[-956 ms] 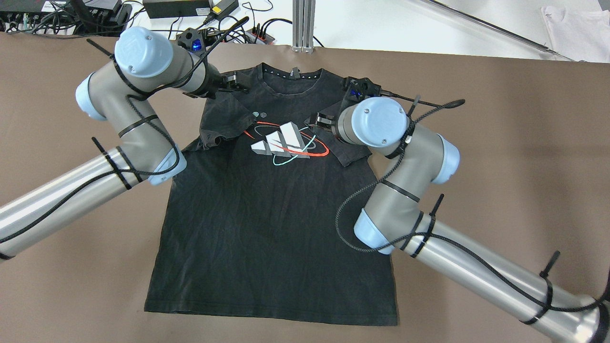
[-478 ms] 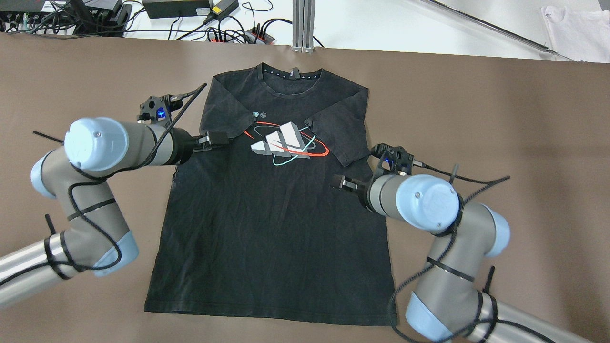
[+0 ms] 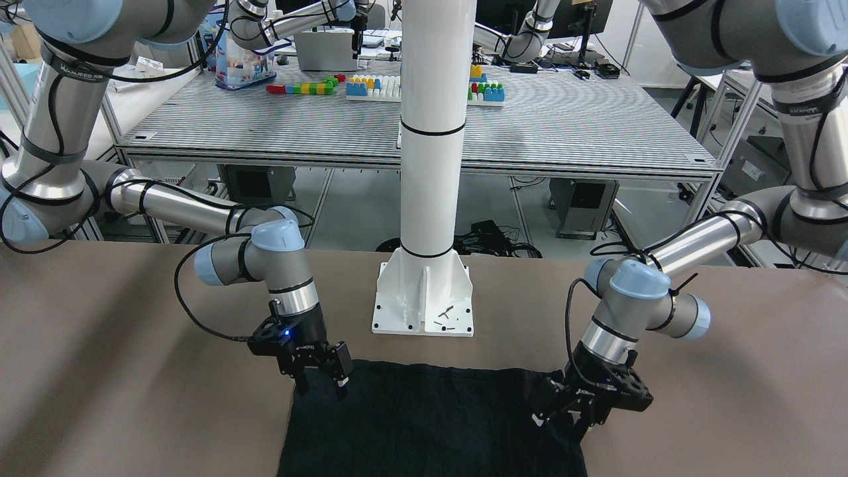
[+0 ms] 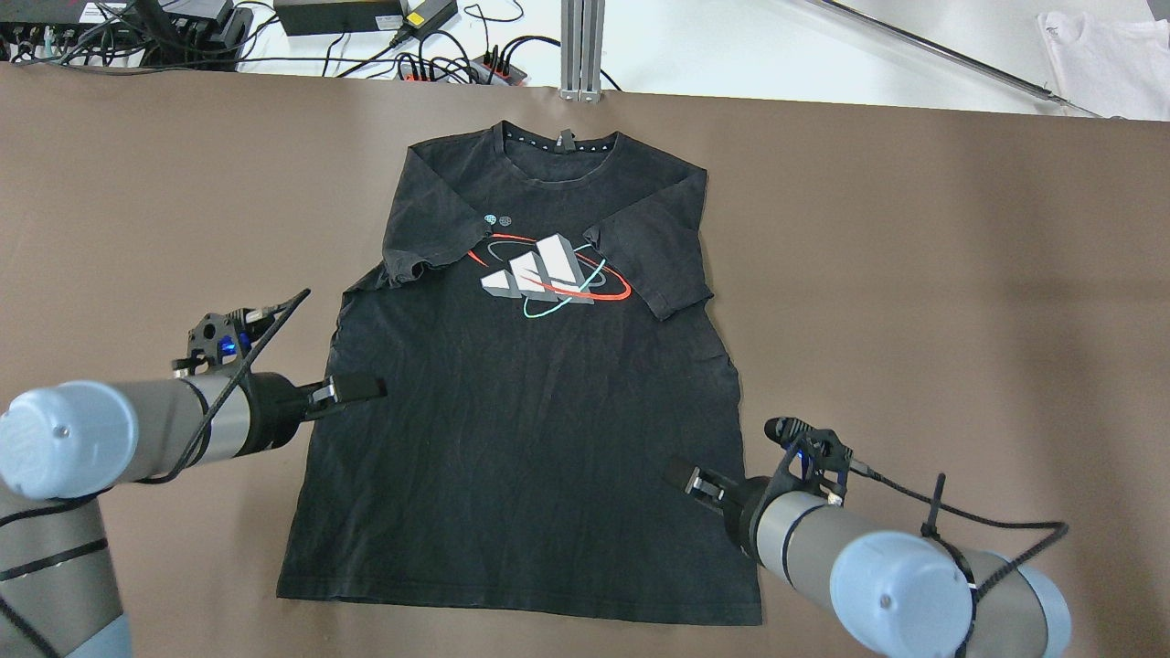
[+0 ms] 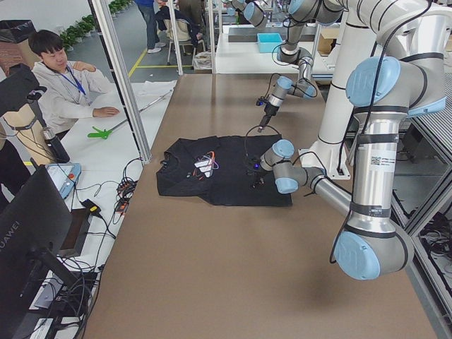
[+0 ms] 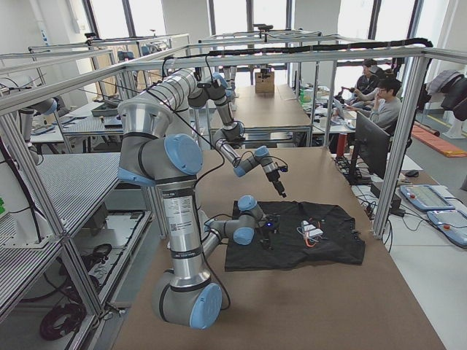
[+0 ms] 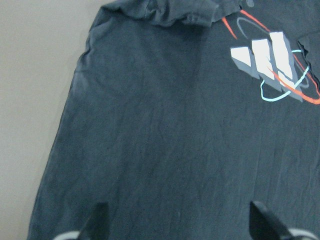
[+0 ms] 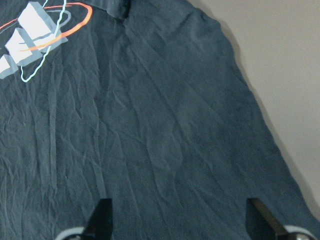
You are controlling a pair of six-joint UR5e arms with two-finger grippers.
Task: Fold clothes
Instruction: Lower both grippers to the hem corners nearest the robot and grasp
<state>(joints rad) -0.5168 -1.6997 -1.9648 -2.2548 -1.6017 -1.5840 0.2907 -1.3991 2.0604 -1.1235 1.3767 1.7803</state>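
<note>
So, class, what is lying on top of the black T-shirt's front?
Both folded-in sleeves lie on the T-shirt, overlapping the logo edges; whatever they cover is hidden.

Overhead cam sits behind robot, looks fwd + down on brown table (image 4: 914,274), whole black shirt (image 4: 512,439) in frame. Front cam opp. side, faces robot's white pillar (image 3: 434,132), catches only shirt's hem end. Side cams at table ends, far back, wide. Wrist cams v. close over fabric; both share chest logo (image 7: 260,55) w/ overhead.
</note>
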